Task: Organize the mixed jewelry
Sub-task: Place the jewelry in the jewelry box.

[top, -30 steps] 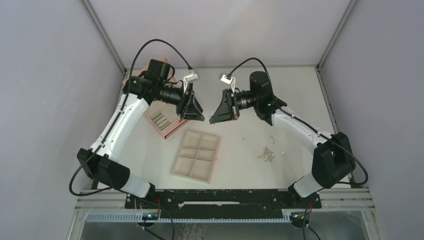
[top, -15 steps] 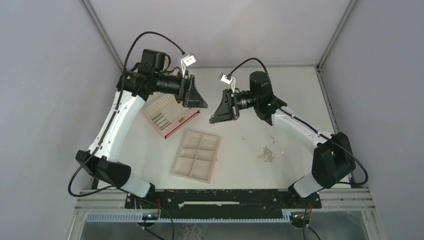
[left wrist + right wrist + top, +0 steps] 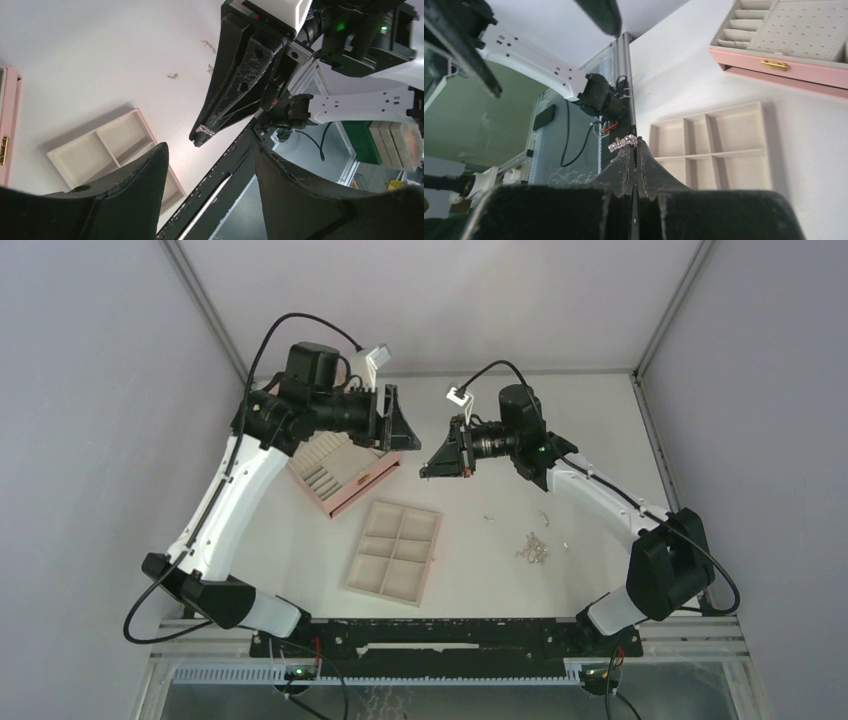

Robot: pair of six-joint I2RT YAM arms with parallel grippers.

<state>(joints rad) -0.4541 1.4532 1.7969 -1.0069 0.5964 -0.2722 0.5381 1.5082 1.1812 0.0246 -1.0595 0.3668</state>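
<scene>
silver piece (image 3: 623, 142) is pinched at the very tip of the right gripper (image 3: 635, 150); fingers shut tight on it, no gap showing; looks like a small stone-set ring or band, can't tell which; its long axis runs crosswise to the fingers, most of it poking out one side; it's held up off the table (image 3: 480, 585), in the gap between the two arms; left gripper (image 3: 210, 152) points straight at it, fingers spread wide, nothing in them, near but not touching; tray (image 3: 385, 548) sits below and toward the bases from the right fingertips, all six cells look bare; right arm is the nearer one, so I'd guess a drop into the tray, though the facing left fingers could mean a handover; pink box (image 3: 350, 490) lies under the left arm; loose pile (image 3: 533, 548) waits right of the tray, well apart.
</scene>
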